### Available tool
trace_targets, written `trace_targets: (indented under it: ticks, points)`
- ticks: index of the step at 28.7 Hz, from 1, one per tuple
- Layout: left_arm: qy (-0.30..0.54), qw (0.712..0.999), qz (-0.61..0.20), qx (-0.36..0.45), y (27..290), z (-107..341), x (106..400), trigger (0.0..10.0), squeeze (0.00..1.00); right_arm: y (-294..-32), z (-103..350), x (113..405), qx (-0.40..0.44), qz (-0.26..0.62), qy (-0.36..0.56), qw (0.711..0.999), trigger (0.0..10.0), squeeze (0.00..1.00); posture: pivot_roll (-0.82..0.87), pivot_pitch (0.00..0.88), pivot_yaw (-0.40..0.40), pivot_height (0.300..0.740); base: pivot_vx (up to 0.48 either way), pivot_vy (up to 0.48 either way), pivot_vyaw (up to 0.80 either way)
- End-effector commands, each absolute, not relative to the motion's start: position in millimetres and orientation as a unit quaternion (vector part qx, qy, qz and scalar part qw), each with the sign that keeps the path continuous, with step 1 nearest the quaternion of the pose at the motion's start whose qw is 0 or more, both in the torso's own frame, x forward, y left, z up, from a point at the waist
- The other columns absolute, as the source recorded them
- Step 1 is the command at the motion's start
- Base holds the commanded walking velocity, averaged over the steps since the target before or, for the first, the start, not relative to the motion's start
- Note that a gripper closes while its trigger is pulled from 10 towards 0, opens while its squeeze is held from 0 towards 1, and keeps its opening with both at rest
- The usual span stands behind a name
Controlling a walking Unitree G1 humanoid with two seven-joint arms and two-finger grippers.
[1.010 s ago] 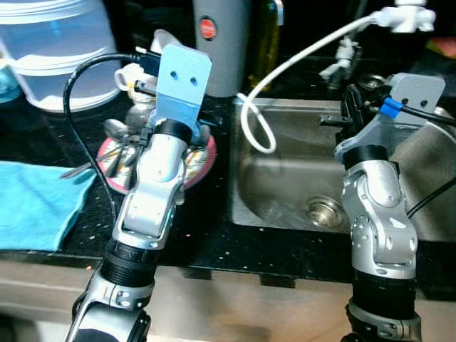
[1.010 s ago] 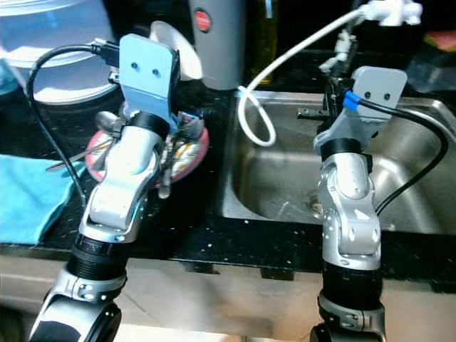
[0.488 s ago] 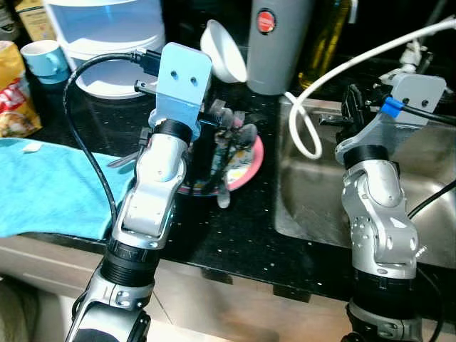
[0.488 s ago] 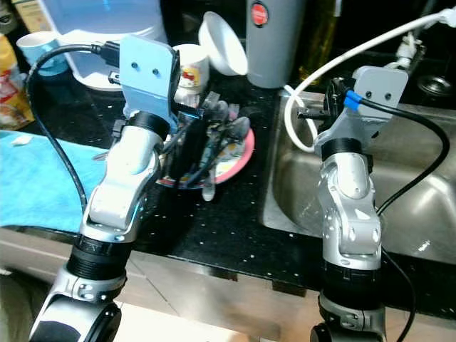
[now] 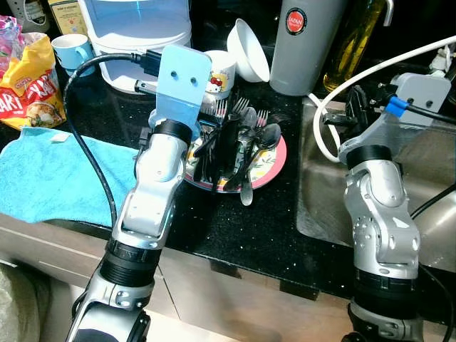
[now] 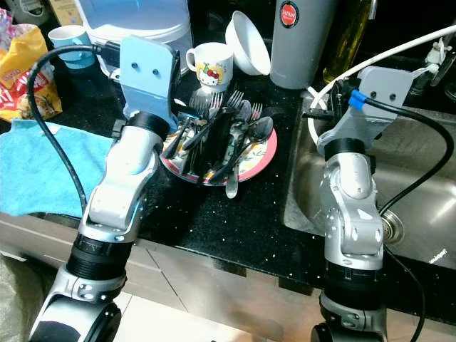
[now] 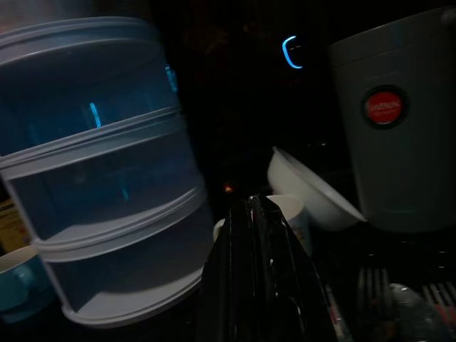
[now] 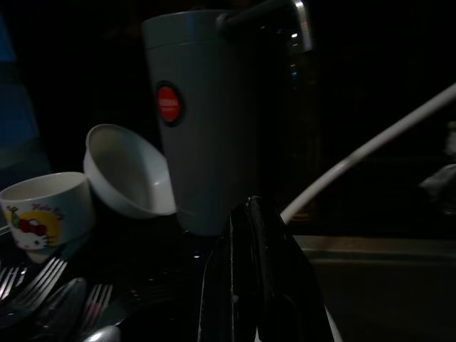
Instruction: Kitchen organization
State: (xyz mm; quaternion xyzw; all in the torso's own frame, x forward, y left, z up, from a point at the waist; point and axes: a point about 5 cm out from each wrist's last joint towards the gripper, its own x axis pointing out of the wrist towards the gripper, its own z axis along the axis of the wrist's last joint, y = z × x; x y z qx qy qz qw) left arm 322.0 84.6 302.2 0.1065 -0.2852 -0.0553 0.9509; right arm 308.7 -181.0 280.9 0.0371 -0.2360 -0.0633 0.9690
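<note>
**Dark counter, sink and a plate piled with cutlery**

Black speckled countertop (image 5: 235, 235) runs past a steel sink (image 5: 427, 178) on the robot's right. On the left lies a blue towel (image 5: 57, 178), with a yellow snack bag (image 5: 28, 85) beyond it. At the back stand a tiered clear container (image 5: 135, 21), a grey canister (image 5: 306, 43) with a red badge, and between them a tilted white bowl (image 5: 249, 50) and a cartoon mug (image 6: 210, 64). A white hose (image 5: 370, 71) curves down to the sink edge.

In the middle sits the pink-rimmed plate (image 6: 260, 160), heaped with forks and spoons (image 6: 246, 135).

The left gripper (image 6: 217, 146) hangs over that heap, fingers pressed together with nothing between them. The right gripper (image 5: 354, 108) is held above the sink's back-left corner, its fingers likewise closed and empty.
</note>
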Motion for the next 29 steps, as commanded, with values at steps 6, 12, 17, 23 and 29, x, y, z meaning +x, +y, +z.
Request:
trace_targets:
  ticks: [6, 12, 17, 23, 29]
  points:
    - [-0.277, 0.953, -0.06, 0.105, 84.5, 299.2, 321.3, 10.0, 0.0, -183.2, 278.8, 308.8, 0.055, -0.07, -0.23, 0.969, 10.0, 0.0, 0.05, 0.077, 0.009, 0.74, 0.0, 0.0, 0.0]
    - [-0.275, 0.954, -0.066, 0.101, 83.4, 300.5, 322.1, 10.0, 0.0, -185.3, 281.8, 307.2, 0.075, -0.072, -0.239, 0.965, 10.0, 0.0, 0.05, 0.082, 0.011, 0.74, 0.0, 0.0, 0.0]
    - [-0.278, 0.951, -0.101, 0.085, 82.7, 318.5, 329.1, 10.0, 0.0, -192.5, 300.2, 301.6, 0.06, -0.085, -0.272, 0.957, 10.0, 0.0, 0.04, 0.089, 0.009, 0.74, 0.0, 0.0, 0.0]
    - [-0.269, 0.953, -0.069, 0.122, 92.1, 333.5, 345.6, 10.0, 0.0, -202.4, 340.6, 291.2, 0.04, -0.096, -0.341, 0.934, 10.0, 0.0, 0.04, 0.09, 0.003, 0.74, 0.0, 0.0, 0.0]
    - [-0.266, 0.955, -0.07, 0.109, 88.5, 329.6, 345.5, 10.0, 0.0, -195.8, 337.2, 292.4, 0.042, -0.084, -0.333, 0.938, 10.0, 0.0, 0.03, 0.085, -0.002, 0.74, 0.0, -0.305, 0.0]
